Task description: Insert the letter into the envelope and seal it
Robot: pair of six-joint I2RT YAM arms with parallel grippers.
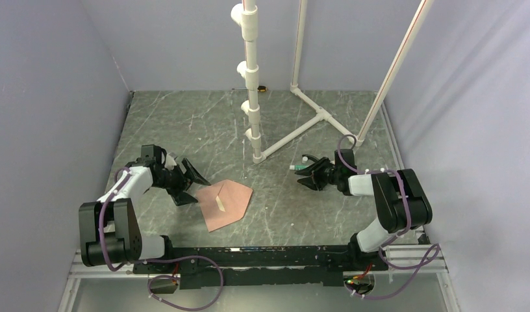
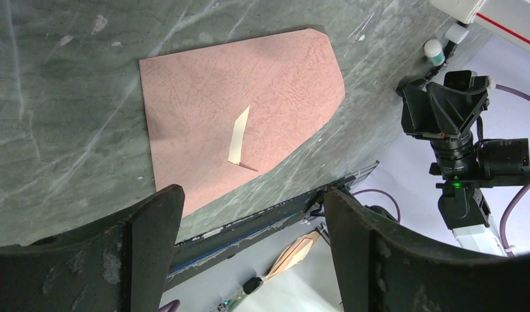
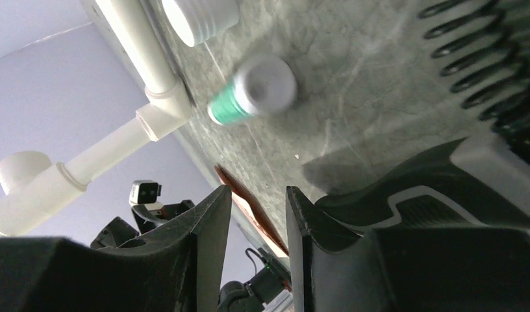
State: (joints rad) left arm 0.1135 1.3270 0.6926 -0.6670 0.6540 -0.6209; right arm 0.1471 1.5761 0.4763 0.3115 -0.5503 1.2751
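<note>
The pinkish-brown envelope lies flat on the marble table near the front, its pointed side toward the right. A small cream strip sticks up from its middle. No separate sheet shows, so the letter is hidden or out of view. My left gripper hovers just left of the envelope, wide open and empty. Over at the right, my right gripper stands apart from the envelope with a narrow gap between its jaws and nothing in it. A green-and-white glue stick lies just beyond its fingertips.
A white PVC pipe stand rises behind the envelope, its base pipes spreading across the back right. Grey walls close in the table on three sides. The table's front edge runs just below the envelope, with a tan paper scrap beneath it.
</note>
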